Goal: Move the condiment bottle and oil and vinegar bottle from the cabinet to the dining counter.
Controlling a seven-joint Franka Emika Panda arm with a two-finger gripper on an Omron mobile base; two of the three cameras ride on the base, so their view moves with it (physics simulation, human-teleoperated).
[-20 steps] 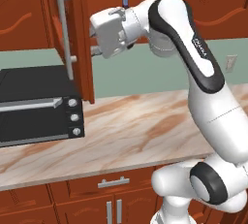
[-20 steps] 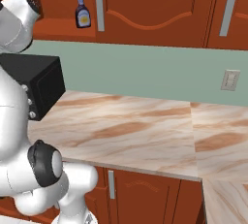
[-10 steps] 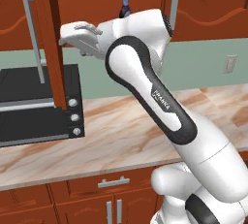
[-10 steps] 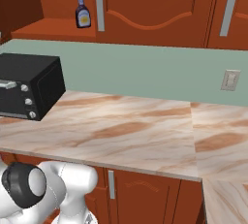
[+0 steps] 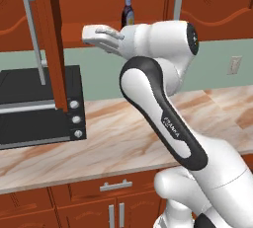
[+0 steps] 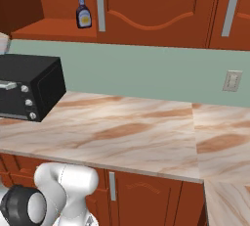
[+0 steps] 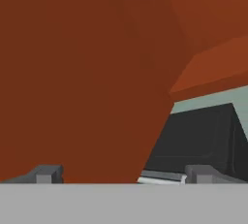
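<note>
The condiment bottle (image 5: 127, 12), squat and dark with a blue cap and a pale label (image 6: 83, 14), stands on the open shelf of the reddish-brown wall cabinet (image 6: 53, 28). The cabinet door (image 5: 51, 39) stands swung out to the left, its silver bar handle (image 5: 32, 27) facing left. My gripper (image 5: 90, 35) hangs open just right of that door and left of and below the bottle, holding nothing. In the hand view the door's wood (image 7: 82, 72) lies close ahead, with the fingertips (image 7: 46, 173) set wide apart. The oil and vinegar bottle and the dining counter are out of view.
A black toaster oven (image 5: 39, 104) sits on the marble counter (image 6: 127, 132) under the open door. Closed cabinet doors (image 6: 146, 5) continue to the right. A wall outlet (image 6: 234, 80) is on the green backsplash. Base cabinets with drawers (image 5: 115, 186) run below.
The cabinet door has swung wider open to the left. My hand moved left with it and the arm's elbow swung forward, dropping out of the right base view. The bottle stayed put.
</note>
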